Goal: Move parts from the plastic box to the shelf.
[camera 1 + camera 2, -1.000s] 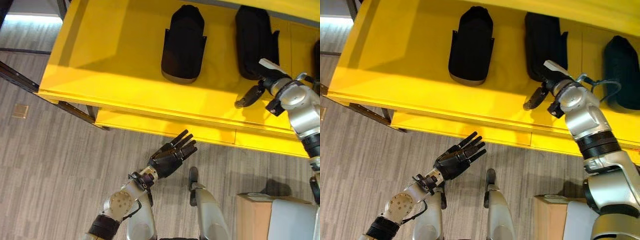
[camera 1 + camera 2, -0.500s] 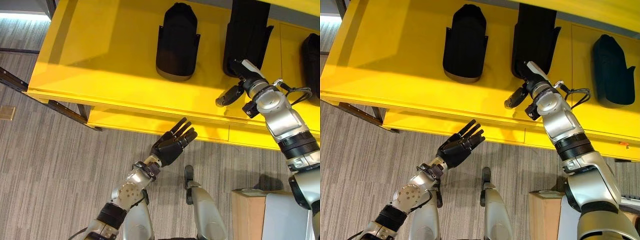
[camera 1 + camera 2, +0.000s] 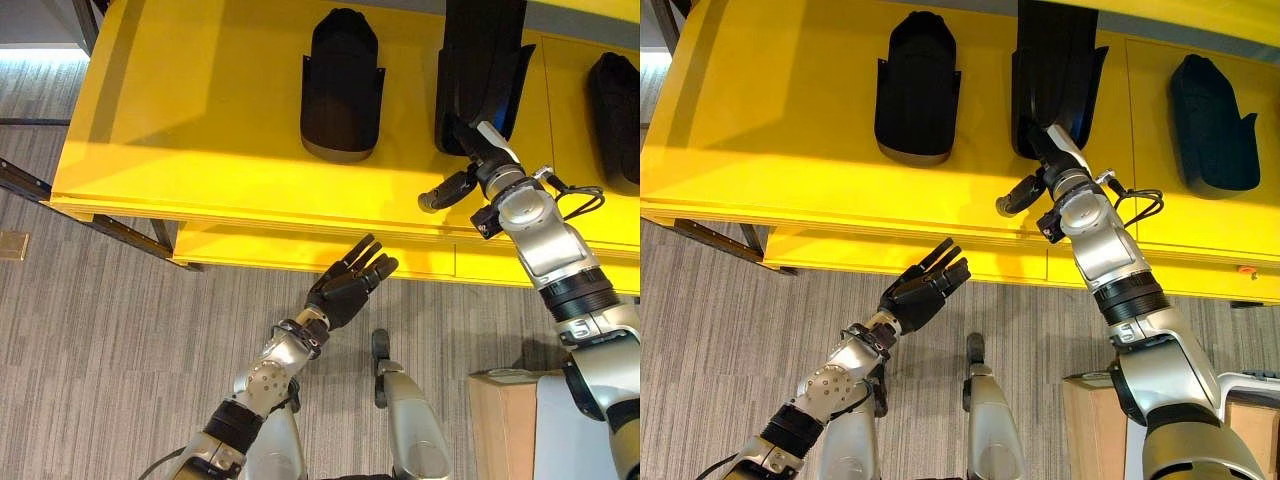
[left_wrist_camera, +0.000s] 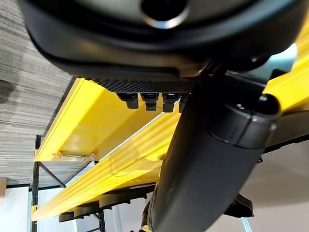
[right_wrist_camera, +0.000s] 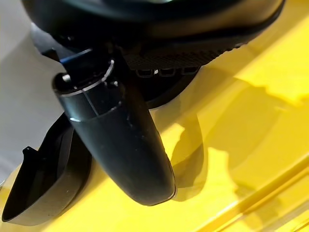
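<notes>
Change: over the last second the right hand (image 3: 1045, 150) has stayed about as far onto the yellow shelf (image 3: 200, 120) and now sits against the near end of the middle black part (image 3: 1055, 70). The whole view has shifted as well, so the head camera moved; the parts themselves do not seem to have shifted along the shelf.
Right hand: its thumb (image 3: 1015, 195) sticks out to the side over the shelf's front edge. The fingers are hidden under the part's near end, so I cannot tell whether they are spread or curled round it. In the right wrist view the thumb (image 5: 120, 140) hangs just above the yellow board, with a black part (image 5: 48, 179) lying beside it.
Left hand: the left hand (image 3: 348, 285) is held up in front of the shelf's front edge, fingers straight and loosely spread, holding nothing, much as it was a second ago.
Parts: three black parts lie on the shelf, well apart: the left one (image 3: 342, 85), the middle one at the right hand, and a right one (image 3: 1210, 120).
Box: a brown box corner (image 3: 1090, 425) shows on the floor by the right arm; I cannot tell if it is the source box.
Meaning: probably the middle part is being settled or let go, so this delivery looks nearly finished.
</notes>
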`<state>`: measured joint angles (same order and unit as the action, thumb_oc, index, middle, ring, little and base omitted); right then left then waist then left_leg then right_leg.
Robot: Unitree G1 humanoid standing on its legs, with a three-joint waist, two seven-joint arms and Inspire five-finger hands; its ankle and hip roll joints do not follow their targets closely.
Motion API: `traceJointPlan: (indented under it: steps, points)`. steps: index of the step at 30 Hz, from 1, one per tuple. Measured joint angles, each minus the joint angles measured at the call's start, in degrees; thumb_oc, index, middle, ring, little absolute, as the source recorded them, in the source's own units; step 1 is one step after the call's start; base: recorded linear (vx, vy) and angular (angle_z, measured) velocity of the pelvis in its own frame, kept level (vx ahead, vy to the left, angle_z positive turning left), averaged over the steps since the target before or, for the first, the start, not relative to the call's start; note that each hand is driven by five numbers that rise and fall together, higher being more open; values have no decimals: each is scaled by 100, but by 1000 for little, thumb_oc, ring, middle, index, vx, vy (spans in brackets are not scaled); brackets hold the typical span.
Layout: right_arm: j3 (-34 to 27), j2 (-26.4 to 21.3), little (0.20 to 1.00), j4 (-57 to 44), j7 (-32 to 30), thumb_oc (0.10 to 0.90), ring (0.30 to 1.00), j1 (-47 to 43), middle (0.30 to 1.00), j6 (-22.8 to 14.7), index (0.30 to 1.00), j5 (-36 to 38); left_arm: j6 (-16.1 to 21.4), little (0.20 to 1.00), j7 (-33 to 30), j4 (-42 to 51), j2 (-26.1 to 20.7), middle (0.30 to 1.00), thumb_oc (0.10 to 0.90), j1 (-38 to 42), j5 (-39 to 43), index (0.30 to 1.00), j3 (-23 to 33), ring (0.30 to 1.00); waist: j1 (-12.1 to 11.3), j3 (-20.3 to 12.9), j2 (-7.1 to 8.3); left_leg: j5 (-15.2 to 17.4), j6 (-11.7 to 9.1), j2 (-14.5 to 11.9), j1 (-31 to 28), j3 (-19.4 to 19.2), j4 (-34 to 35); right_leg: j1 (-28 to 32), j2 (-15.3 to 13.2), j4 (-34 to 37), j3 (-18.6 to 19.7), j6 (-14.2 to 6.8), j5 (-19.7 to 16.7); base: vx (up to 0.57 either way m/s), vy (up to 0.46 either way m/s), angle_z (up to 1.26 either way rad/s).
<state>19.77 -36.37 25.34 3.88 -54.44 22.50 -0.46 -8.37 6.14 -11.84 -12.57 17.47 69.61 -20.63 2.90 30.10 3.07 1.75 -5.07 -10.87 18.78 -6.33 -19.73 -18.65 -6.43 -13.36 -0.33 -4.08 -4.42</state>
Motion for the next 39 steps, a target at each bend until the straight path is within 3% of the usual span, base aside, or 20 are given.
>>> traceJointPlan:
  steps: [5, 17, 39]
  points:
    - [-260, -33, 1000, -391, 82, 900, 1000, 308, 1000, 168, 1000, 176, 0, 1000, -277, 37, 6, 1000, 900, -1, 3, 1000, 3, 1000, 15, -8, 67, 0, 0, -2, -3, 10, 2, 7, 7, -3, -1, -7, 3, 0, 0, 0]
    - [-539, -206, 1000, -967, 359, 900, 1000, 781, 1000, 560, 1000, 399, 113, 1000, -856, 124, -6, 1000, 900, -47, 204, 1000, 17, 1000, 158, -2, 405, 28, 23, 3, 1, -67, -21, 12, 7, 114, 100, -84, 24, 4, -1, -2]
    - [-742, -610, 1000, -1213, 879, 900, 1000, 1113, 1000, 673, 1000, 139, 130, 1000, -1177, 142, 5, 1000, 900, -53, 199, 1000, -2, 1000, 215, 15, 469, 199, 50, -16, 28, -107, -205, 43, 8, 76, 139, -103, 12, 1, -2, -1]
